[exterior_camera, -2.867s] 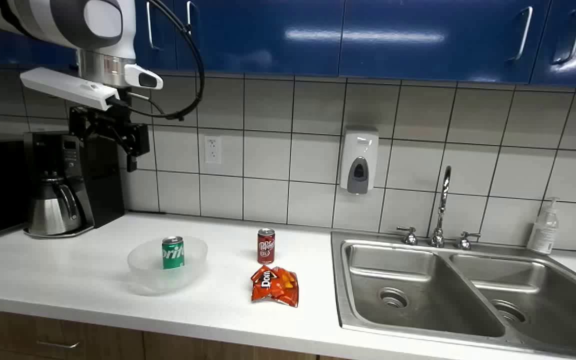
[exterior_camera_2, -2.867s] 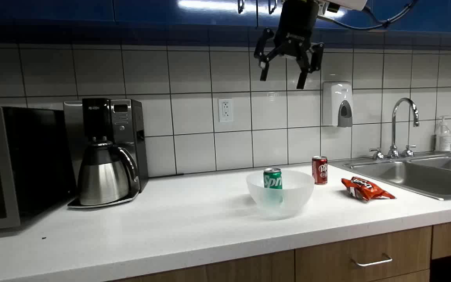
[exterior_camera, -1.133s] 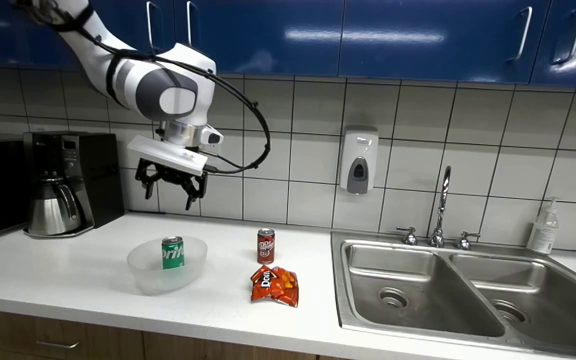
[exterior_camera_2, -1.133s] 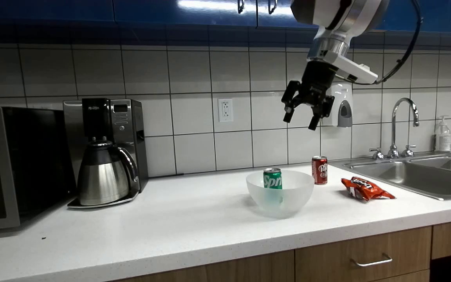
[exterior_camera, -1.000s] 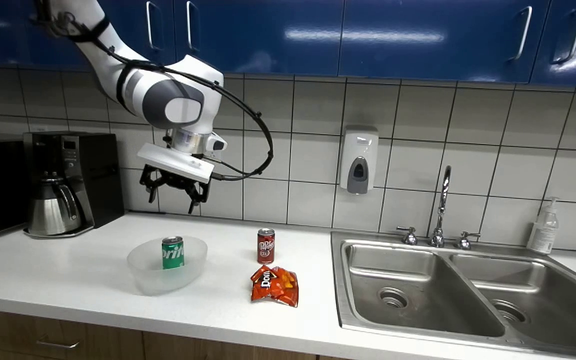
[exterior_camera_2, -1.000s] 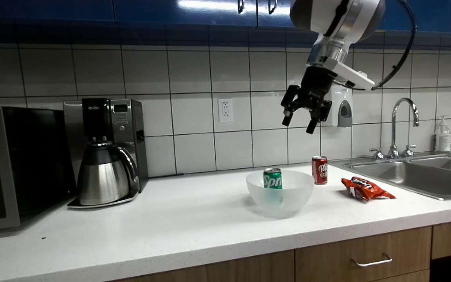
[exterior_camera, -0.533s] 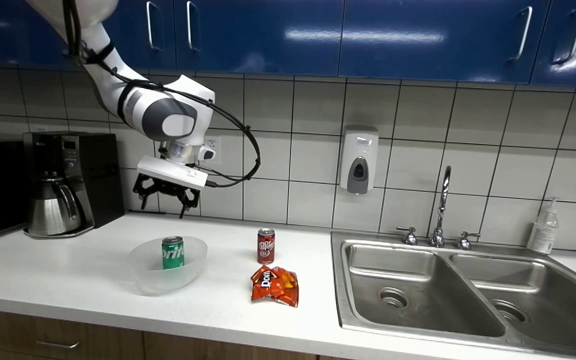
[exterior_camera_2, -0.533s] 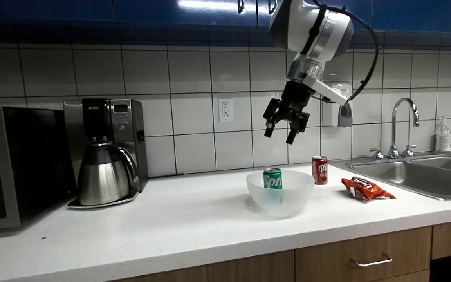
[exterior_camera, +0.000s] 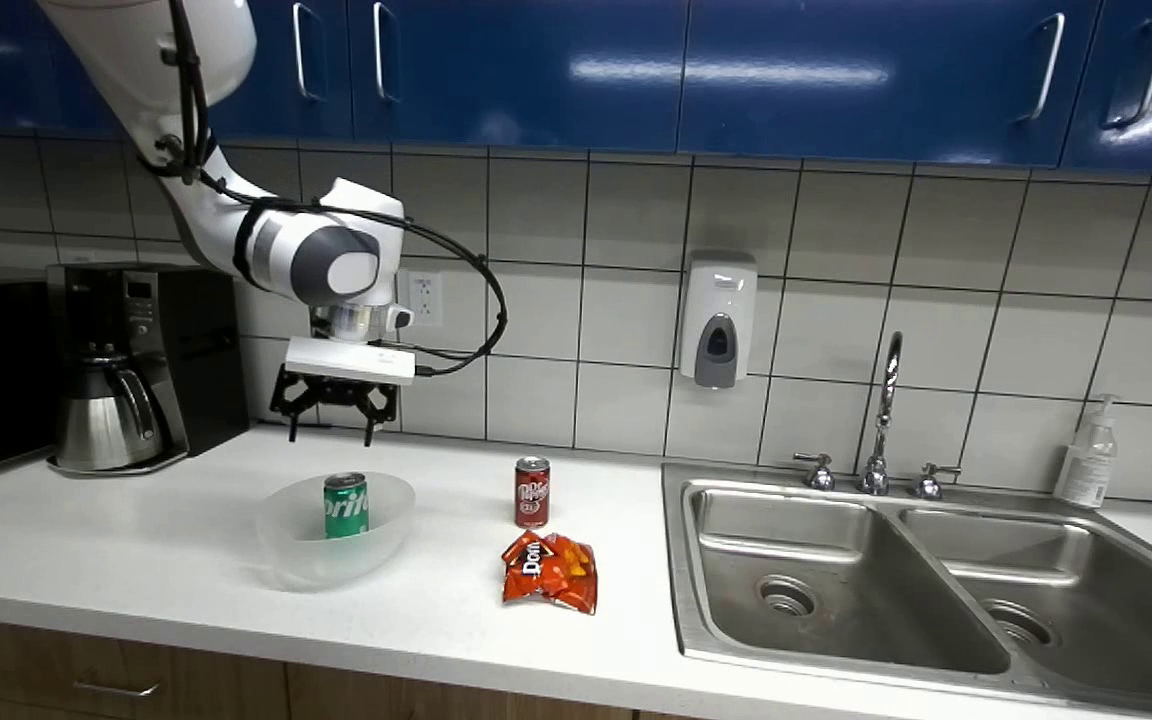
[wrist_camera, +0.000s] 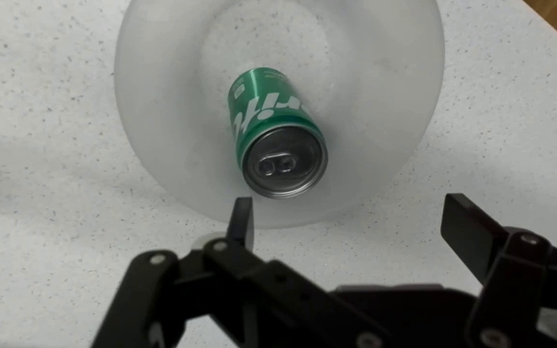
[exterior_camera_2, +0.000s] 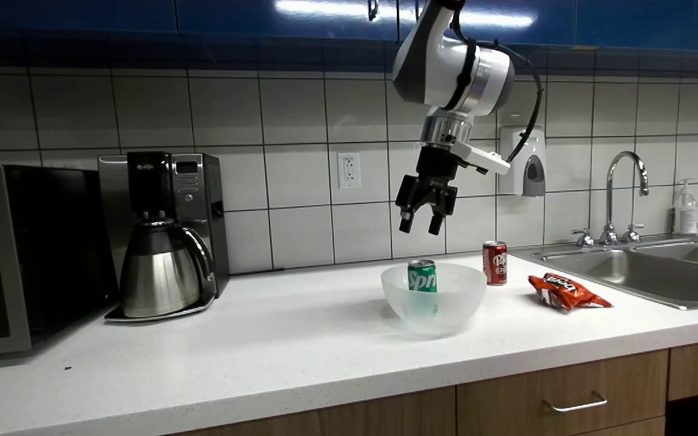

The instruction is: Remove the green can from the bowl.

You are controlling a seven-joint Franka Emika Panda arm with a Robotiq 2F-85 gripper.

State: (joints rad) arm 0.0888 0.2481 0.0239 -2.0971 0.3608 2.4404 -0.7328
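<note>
The green can (exterior_camera: 346, 508) stands inside the translucent whitish bowl (exterior_camera: 391, 525) on the white counter. In both exterior views the can's silvery top shows above the near rim; its lower part is seen through the bowl (exterior_camera_2: 464, 306). My gripper (exterior_camera_2: 420, 231) is open and empty. It points down in the air, above the can (exterior_camera_2: 422, 277) and apart from it. In the wrist view the gripper (wrist_camera: 349, 208) has its fingers wide apart, and the can (wrist_camera: 264, 104) lies ahead of the fingers, over the left part of the gap.
A red can (exterior_camera: 532, 495) and an orange chip bag (exterior_camera: 551, 575) stand and lie beside the bowl, on the sink side. The steel sink (exterior_camera: 681, 610) is beyond them. A coffee maker (exterior_camera_2: 164, 266) and a microwave (exterior_camera_2: 52, 254) stand on the opposite side. A tiled wall is behind.
My gripper has come down from high up and moved over the bowl, turning to point more straight down. It stays open. The can and bowl have not moved.
</note>
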